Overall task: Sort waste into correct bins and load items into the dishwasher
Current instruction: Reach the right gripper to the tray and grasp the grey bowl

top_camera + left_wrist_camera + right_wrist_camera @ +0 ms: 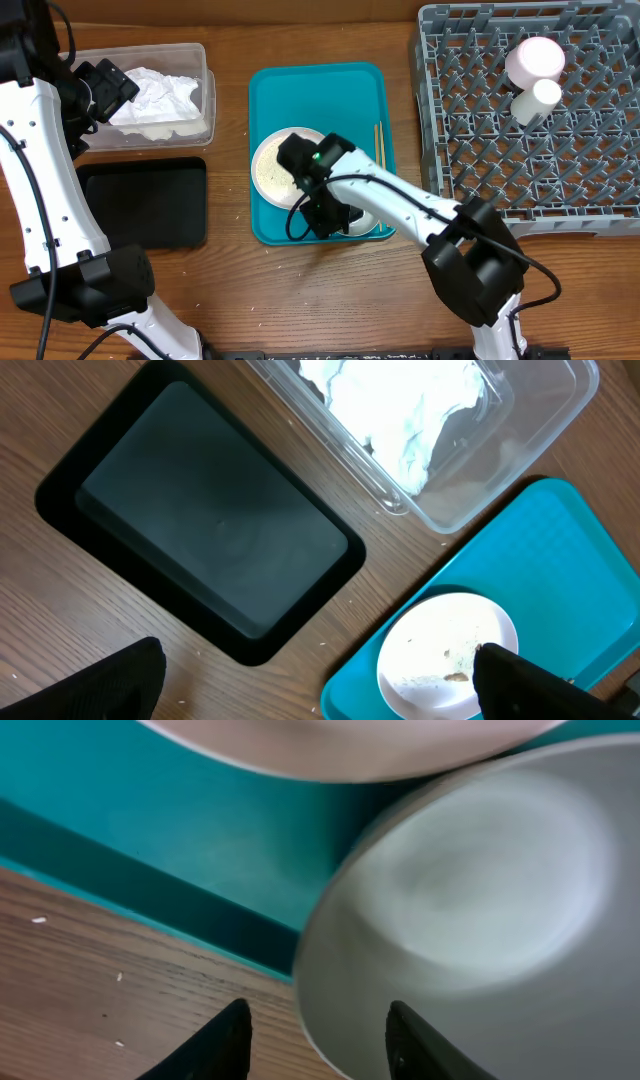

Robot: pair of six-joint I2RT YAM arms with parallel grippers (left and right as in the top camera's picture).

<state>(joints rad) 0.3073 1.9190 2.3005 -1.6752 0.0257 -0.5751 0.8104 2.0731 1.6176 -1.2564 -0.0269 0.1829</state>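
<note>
Pegs of the large square grey plastic dish rack (600,150) hold a pale pink bowl (535,58) and a small white cup (543,97) overhead. The right fingers (320,215) hang over a whitish-blue bowl (368,222) at the teal serving tray's (340,90) near corner.

At the left wrist, the left fingers (120,685) are spread and empty above the shallow black rectangular tray (210,550). Beside it, the clear plastic rectangular tub (470,500) holds a crumpled white paper napkin (400,400). A round pale plate (440,645) bears rice-like scraps (455,675).

At the right wrist, the right fingers are parted, straddling the whitish-blue bowl's rim.

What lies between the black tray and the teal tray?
Between the black tray and teal tray, only bare wooden table with a few pale crumbs, clearest in the left wrist view.
</note>
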